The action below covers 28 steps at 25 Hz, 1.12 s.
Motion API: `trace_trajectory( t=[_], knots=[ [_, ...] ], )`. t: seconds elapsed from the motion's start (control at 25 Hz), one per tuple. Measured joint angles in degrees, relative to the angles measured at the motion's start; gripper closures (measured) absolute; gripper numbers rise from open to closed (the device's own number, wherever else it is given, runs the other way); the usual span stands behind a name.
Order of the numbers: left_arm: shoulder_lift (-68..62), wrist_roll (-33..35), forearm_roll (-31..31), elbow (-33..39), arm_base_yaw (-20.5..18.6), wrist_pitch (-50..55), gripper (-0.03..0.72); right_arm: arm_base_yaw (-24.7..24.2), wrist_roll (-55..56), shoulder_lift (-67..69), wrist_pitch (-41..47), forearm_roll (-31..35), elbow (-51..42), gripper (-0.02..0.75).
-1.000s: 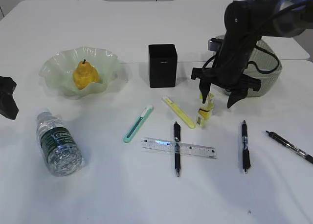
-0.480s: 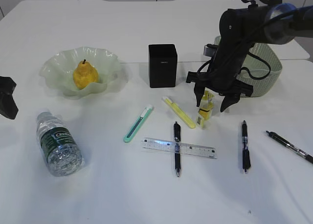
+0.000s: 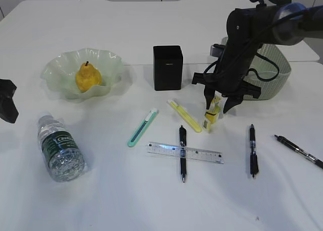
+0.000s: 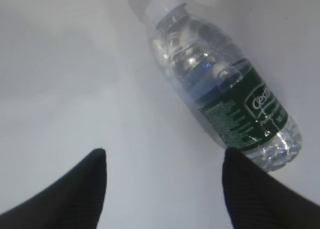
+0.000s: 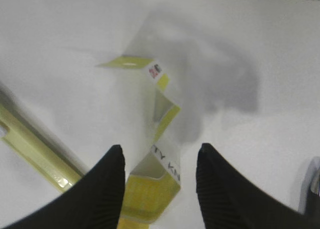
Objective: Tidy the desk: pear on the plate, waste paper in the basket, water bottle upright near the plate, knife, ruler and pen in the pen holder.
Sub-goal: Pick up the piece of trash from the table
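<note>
The pear [image 3: 88, 77] sits in the plate [image 3: 60, 69]. The water bottle [image 3: 59, 149] lies on its side; it also shows in the left wrist view [image 4: 225, 84]. My left gripper [image 4: 162, 189] is open and empty beside it, at the left edge of the exterior view [image 3: 7, 107]. My right gripper [image 3: 217, 105] is open, jaws either side of the yellow-and-white waste paper [image 5: 160, 114] on the table. The basket [image 3: 275, 72] stands behind it. The ruler [image 3: 202, 154] lies across a pen [image 3: 182, 135]. The pen holder [image 3: 167, 67] stands mid-table.
A teal knife [image 3: 143, 126] and a yellow knife [image 3: 184, 116] lie in front of the pen holder; the yellow one shows in the right wrist view [image 5: 30, 144]. Two more pens [image 3: 252, 150] [image 3: 299, 151] lie at the right.
My right gripper has come down over the waste paper and its jaws have narrowed around it. The left arm has not moved.
</note>
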<state>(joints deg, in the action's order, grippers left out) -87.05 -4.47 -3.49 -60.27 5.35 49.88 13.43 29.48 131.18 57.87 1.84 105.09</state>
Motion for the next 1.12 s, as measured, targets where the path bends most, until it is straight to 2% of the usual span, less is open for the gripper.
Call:
trace_trajectory(
  t=[0.28,0.8,1.12],
  knots=[
    [0.00,0.00,0.02,0.00,0.00,0.00,0.180,0.00,0.00,1.05,0.00,0.00,0.05,0.461],
    [0.00,0.00,0.12,0.00,0.00,-0.11,0.203,0.00,0.00,1.05,-0.14,-0.11,0.05,0.731],
    [0.00,0.00,0.12,0.00,0.00,-0.11,0.206,0.00,-2.77,1.05,3.76,0.35,5.78,0.750]
  ],
)
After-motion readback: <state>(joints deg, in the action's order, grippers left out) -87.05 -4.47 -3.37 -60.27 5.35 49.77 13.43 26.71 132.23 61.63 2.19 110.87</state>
